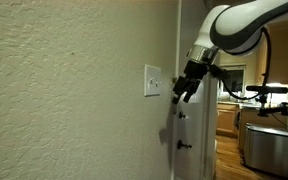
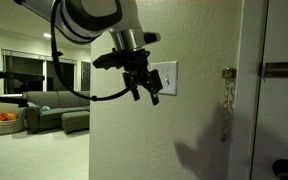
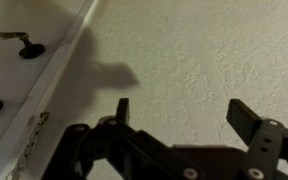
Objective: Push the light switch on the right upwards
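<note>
1. Claw (image 1: 184,90): carried by the white arm (image 1: 239,25) and held close to the textured wall (image 1: 64,90). In the wrist view the claw (image 3: 182,110) has its two fingers (image 3: 122,108) spread wide. Only bare plaster shows between them, so it grips nothing.
2. Light switch plate (image 1: 152,81): a white plate fixed flat on the wall, near the wall's corner edge and just left of the claw in an exterior view. From the opposite side, the light switch plate (image 2: 169,78) lies just right of the claw (image 2: 146,92), whose fingers overlap its left edge. Whether they touch it cannot be told. The plate is absent from the wrist view.
3. Right-hand toggle: too small to resolve in either exterior view, so its present position cannot be read.
4. Handling (judgement): a wall toggle is a small, stiff, smooth plastic lever with a spring snap, and the plate behind it is rigid. It is not a thing to grasp. One fingertip is best set under the toggle's lower face and driven upward in a short, firm stroke. An off-centre tip may slide off or catch the neighbouring switch.
5. Surroundings: a door (image 2: 279,120) with a door chain (image 2: 227,90) stands right of the wall, and a sofa (image 2: 44,110) is far left.
</note>
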